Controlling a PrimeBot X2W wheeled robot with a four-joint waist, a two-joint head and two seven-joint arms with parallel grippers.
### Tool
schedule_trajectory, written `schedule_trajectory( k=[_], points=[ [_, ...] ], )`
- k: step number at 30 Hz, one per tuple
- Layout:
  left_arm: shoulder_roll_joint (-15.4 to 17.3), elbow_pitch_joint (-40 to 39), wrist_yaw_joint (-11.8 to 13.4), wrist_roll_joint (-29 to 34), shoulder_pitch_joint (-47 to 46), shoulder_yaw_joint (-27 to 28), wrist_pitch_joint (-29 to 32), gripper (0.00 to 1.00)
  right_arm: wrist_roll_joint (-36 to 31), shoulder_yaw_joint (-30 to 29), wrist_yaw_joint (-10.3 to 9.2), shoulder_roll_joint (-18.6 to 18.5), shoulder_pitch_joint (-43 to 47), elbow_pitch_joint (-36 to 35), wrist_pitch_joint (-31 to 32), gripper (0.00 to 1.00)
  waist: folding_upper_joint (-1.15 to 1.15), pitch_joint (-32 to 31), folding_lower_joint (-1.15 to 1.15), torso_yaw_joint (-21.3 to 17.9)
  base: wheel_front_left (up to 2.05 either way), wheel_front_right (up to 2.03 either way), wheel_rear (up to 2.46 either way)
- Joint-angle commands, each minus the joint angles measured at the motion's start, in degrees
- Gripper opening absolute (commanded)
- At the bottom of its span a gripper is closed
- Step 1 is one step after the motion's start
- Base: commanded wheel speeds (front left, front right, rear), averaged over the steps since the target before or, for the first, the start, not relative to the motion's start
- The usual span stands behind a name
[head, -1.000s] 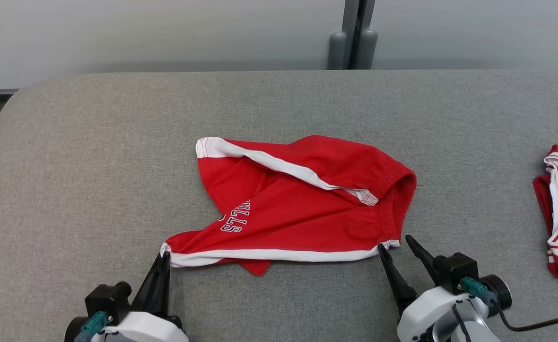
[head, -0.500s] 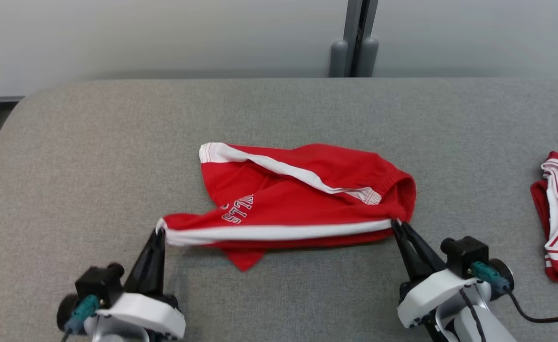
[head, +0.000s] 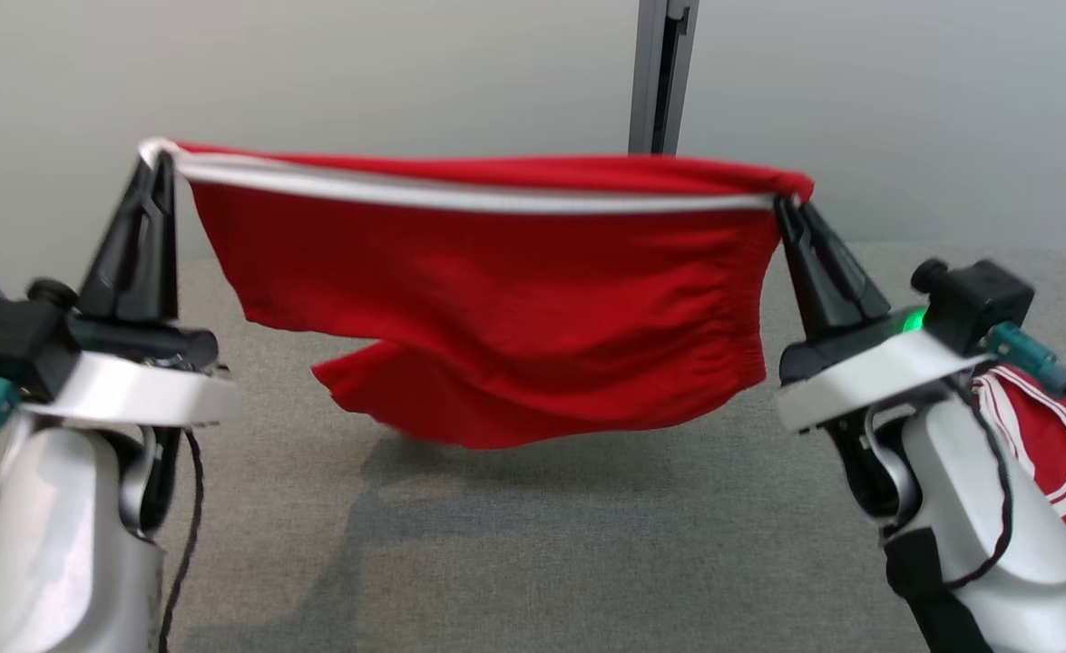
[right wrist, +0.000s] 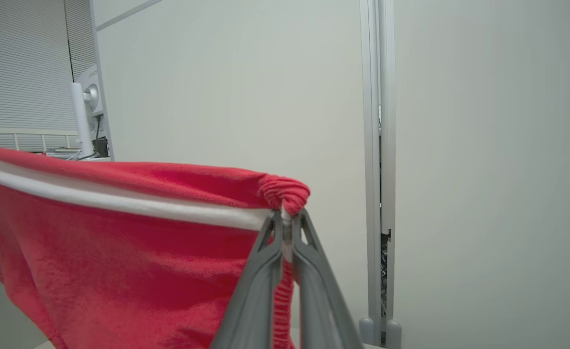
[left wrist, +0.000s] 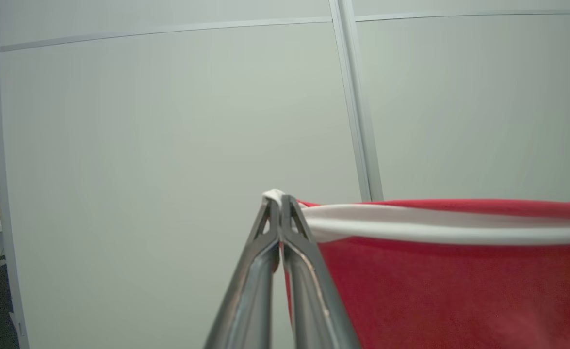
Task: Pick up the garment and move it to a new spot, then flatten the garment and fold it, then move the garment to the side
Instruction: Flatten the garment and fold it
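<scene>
Aloft, left gripper (head: pixel 159 159) and right gripper (head: pixel 782 204) pinch the shorts (head: pixel 496 299) taut; right arm (head: pixel 977 490) half-hides another red garment (head: pixel 1050 444).

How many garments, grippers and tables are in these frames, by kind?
Red garments: 2, the held shorts and a second garment on the table at the right
Grippers: 2, left gripper and right gripper, both shut on the held shorts
Grey table: 1
Total: 5

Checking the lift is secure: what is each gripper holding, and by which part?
Both hold the red shorts, stretched in the air: the left gripper pinches a white-trimmed corner, the right gripper the bunched red corner at the other end.
</scene>
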Motion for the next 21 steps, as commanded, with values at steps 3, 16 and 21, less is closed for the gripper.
schedule_trajectory(
  k=[3, 16, 21],
  points=[
    [1.81, -1.02, -0.03, -0.13, -3.6, 1.49, -0.07, 0.0, 3.7, -0.3, -0.11, -1.44, -2.91, 0.39, 0.9, 0.0, 0.0, -0.53, 0.0, -0.24, 0.0, 0.0, 0.0],
    [1.49, 5.79, 0.19, -0.33, -17.37, -1.15, 2.36, 0.0, 2.49, 1.06, -0.08, -2.99, -16.88, 2.67, 3.06, 0.0, 0.0, 14.62, 0.0, 0.98, 0.0, 0.0, 0.0],
    [2.11, 13.3, 1.05, 2.05, -32.34, -2.99, 1.44, 0.0, -2.29, 0.02, -0.05, -3.39, -32.06, 8.54, 0.92, 0.0, 0.0, 22.22, 0.0, 1.6, 0.0, 0.0, 0.0]
  ],
)
